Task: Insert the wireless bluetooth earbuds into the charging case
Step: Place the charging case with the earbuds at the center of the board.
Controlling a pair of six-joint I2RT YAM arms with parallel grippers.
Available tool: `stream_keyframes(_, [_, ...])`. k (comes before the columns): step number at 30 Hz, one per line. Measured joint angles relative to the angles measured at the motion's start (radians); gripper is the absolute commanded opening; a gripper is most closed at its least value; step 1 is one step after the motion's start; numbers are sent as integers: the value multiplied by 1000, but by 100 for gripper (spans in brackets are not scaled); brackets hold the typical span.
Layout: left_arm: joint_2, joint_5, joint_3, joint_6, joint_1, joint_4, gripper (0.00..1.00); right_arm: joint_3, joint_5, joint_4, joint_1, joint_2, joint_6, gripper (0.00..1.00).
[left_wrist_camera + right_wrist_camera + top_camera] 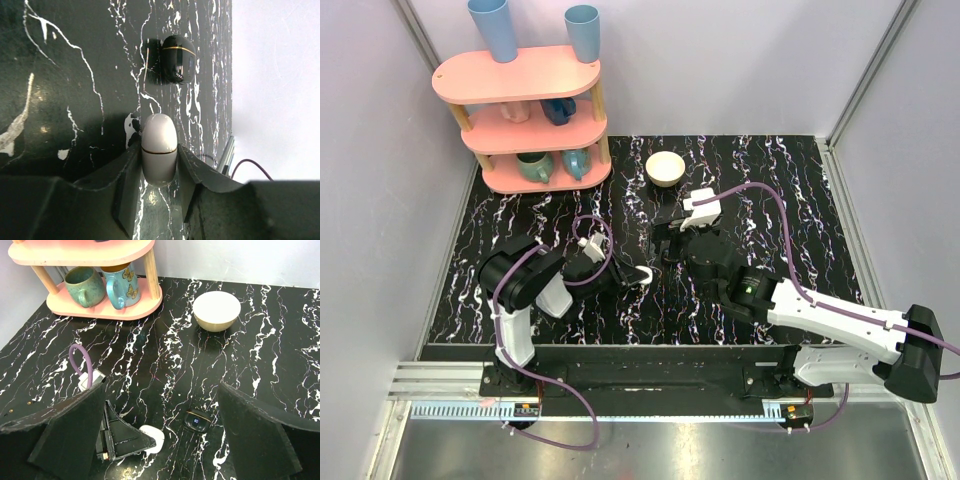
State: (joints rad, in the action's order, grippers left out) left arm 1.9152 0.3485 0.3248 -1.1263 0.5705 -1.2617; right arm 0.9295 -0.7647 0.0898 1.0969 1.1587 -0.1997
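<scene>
From above, the left gripper (636, 275) was clamped on the white charging case (643, 274) mid-table, with the right gripper (667, 238) just beyond it. The left wrist view showed the charging case (159, 145) pinched between both jaws, a black block (177, 59) ahead. The right wrist view showed its jaws spread wide and empty, the black block (196, 420) lying between them.

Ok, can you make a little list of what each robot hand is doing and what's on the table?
Left gripper: shut on the charging case
Right gripper: open, holding nothing
Black block: lying on the table, apart from the case
Bowl: on the table near the pink shelf
Earbuds: cannot see them
</scene>
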Motion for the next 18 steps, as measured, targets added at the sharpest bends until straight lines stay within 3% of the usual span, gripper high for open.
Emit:
stream_keyframes(1, [0,0,0,2,0,0,49,0,0,-5,-1,0,-2,100])
stream_keyframes(6, [-36,9,0,31,1,-2,57,0,9,-16,-8,0,-11,100])
stream_keyframes(18, [-272,-23,3,177,2,215,61,0,26,-28,-24,-2,-27,100])
